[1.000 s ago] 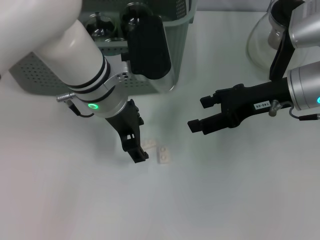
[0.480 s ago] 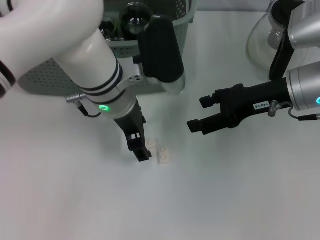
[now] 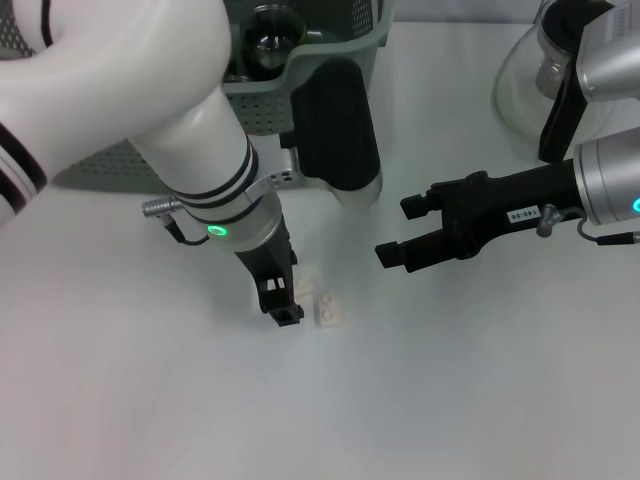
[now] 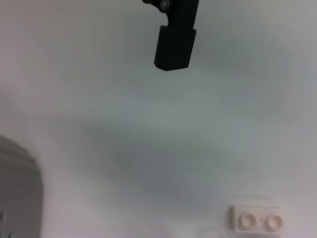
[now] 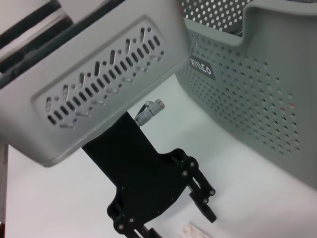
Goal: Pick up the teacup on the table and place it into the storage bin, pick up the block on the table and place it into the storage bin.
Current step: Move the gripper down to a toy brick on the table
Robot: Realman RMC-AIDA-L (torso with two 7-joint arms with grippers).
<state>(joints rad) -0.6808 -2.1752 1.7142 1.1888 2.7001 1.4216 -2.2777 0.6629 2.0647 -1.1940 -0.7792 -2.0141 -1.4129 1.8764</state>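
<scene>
Two small pale blocks lie side by side on the white table: a two-stud block [image 3: 328,311] [image 4: 256,219] and a second pale piece [image 3: 301,289] right against my left gripper [image 3: 281,302]. That gripper points down at the table just left of them, open, holding nothing. In the left wrist view only one black finger [image 4: 173,47] shows, well away from the block. A glass teacup [image 3: 266,28] sits inside the grey-green storage bin [image 3: 100,160] [image 5: 257,84] at the back left. My right gripper [image 3: 396,229] hovers open to the right of the blocks.
A glass teapot [image 3: 528,72] stands at the back right, beside the right arm. The left forearm's black wrist housing [image 3: 335,125] hangs in front of the bin's front corner. The right wrist view shows the left gripper [image 5: 173,223] standing open, close to the bin wall.
The left arm has swung right and slightly towards the front, bringing its gripper closer against the pale blocks. The right arm and the blocks have not moved.
</scene>
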